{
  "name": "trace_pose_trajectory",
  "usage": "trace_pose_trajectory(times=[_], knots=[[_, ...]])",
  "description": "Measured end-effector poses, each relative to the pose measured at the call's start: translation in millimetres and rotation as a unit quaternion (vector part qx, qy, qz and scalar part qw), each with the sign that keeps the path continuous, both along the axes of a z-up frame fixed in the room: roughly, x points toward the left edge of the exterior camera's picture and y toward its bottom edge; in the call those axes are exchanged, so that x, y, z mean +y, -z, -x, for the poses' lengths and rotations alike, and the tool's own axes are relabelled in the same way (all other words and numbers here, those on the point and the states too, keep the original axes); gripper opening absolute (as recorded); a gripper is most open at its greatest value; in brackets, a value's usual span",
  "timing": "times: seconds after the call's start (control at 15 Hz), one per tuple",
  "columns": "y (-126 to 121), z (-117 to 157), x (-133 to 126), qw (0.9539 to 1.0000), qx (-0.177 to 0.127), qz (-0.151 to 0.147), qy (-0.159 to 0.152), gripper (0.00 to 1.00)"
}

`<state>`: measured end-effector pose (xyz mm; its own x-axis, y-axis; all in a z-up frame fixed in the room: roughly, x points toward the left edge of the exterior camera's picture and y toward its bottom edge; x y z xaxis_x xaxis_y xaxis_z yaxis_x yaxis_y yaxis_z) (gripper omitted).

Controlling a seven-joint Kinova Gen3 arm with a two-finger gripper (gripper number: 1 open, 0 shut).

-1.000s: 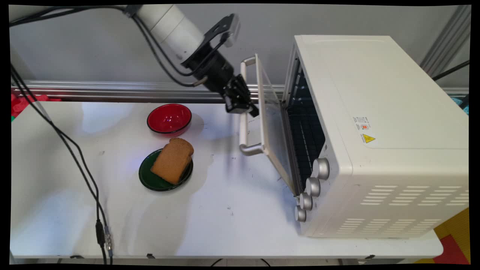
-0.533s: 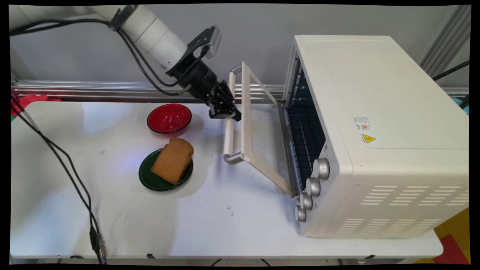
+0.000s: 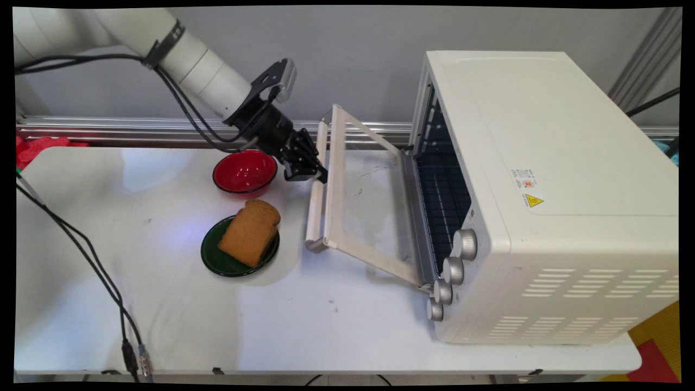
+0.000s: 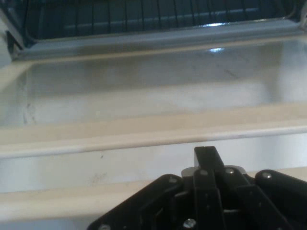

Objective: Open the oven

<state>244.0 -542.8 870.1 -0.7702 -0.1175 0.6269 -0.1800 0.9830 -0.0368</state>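
- The gripper (image 3: 315, 175) is at the oven (image 3: 543, 190) door's handle (image 3: 316, 184), near the handle's far end; its fingers look closed narrow on the bar, with one black finger (image 4: 207, 155) showing over the handle (image 4: 144, 165) in the hand view.
- The door (image 3: 369, 206) hangs well down from the oven's front, close to level over the table (image 3: 326, 315), its glass pane facing up.
- Behind the door the oven's mouth is open, with a dark wire rack (image 3: 442, 190) inside; the hand view shows the same rack (image 4: 144, 17) beyond the pane.
- Four silver knobs (image 3: 450, 271) run down the oven's front at its near end.
- A red bowl (image 3: 245, 172) sits just left of the gripper, away from the oven.
- A green plate (image 3: 214, 255) with a slice of brown bread (image 3: 250, 231) lies nearer than the bowl, left of the handle's near end.
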Motion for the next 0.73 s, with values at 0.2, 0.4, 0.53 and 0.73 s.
trace_pose_trajectory(times=[0.2, 0.4, 0.53, 0.73], knots=[[11.9, -10.6, 0.0, 1.0000, 0.006, 0.000, -0.006, 0.00], [21.7, -20.0, 1.2, 0.9999, 0.014, -0.001, -0.009, 0.00], [25.0, -25.3, 3.0, 0.9998, 0.016, -0.002, -0.010, 0.00], [28.0, -34.3, 6.1, 0.9997, 0.019, -0.003, -0.012, 0.00]])
